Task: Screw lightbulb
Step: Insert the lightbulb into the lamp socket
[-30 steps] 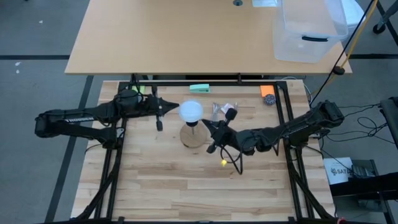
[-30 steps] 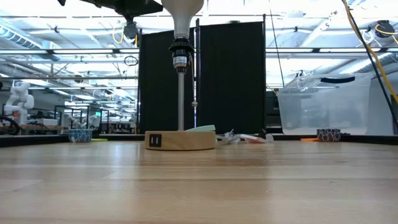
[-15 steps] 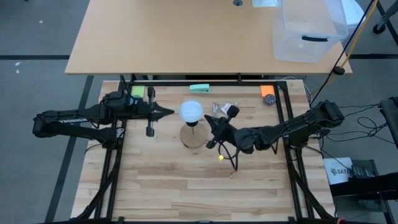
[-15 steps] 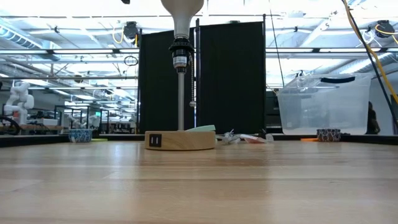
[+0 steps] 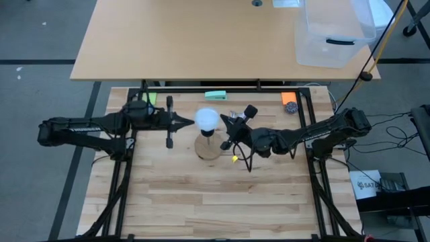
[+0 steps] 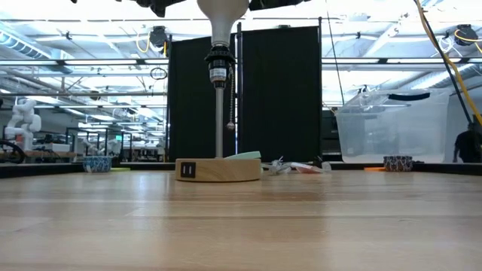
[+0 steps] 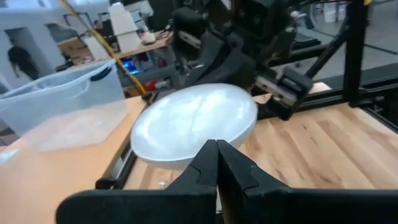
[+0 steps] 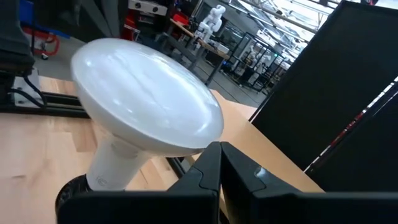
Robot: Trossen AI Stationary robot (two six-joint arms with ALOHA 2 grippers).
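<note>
- Nearest to us in the low view, the bare wooden tabletop runs back to the round wooden lamp base, which stands on the planks with a thin metal stem rising from it.
- At the top of that stem we see the black socket, and the lightbulb sits upright in it, its narrow neck down in the socket and its white globe upward.
- From above, the lightbulb shows as a white disc over the lamp base, at the middle of the tabletop.
- Our left gripper points at the lightbulb from the left side, its tip just beside the globe; in the left wrist view its fingers are pressed together with no gap, and we cannot tell if they touch the lightbulb.
- Our right gripper comes in from the right side, also just beside the globe; in the right wrist view its fingers are likewise closed tight and hold nothing, just in front of the lightbulb.
- Farther back on the tabletop we see a small clear plastic bag, a green block and an orange object.
- Beyond, a clear plastic bin rests on a second table.
</note>
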